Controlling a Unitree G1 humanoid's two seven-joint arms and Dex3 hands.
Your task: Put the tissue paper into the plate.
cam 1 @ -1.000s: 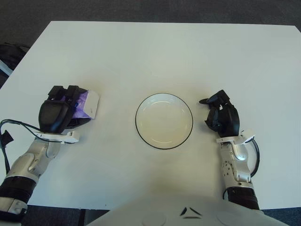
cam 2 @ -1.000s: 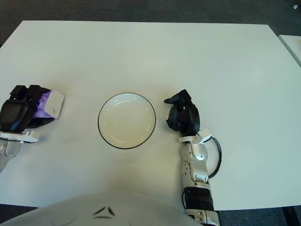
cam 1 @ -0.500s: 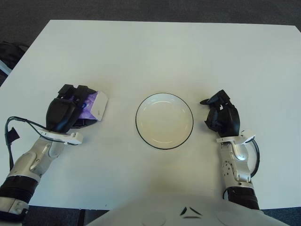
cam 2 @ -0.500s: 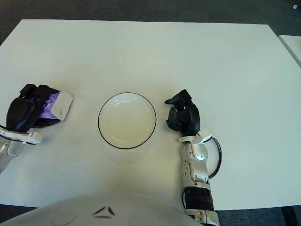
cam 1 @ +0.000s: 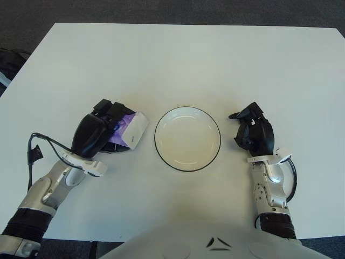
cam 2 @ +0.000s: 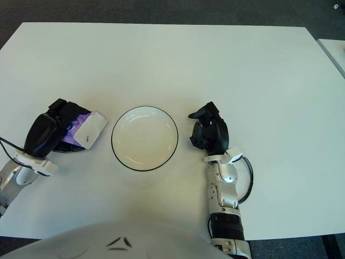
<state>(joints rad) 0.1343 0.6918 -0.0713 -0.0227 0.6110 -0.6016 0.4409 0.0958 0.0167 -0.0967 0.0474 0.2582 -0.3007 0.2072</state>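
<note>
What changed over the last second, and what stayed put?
The left hand, gripping the tissue pack throughout, carried it rightward across the table, from well left of the plate to just beside its left rim. Nothing was released. The plate, still empty, and the right hand to its right did not move.

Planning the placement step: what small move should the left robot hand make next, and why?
Probably carry on rightward over the rim. The left robot hand grips the tissue pack just left of the plate, which holds nothing. The right robot hand is beside the plate's right.
</note>
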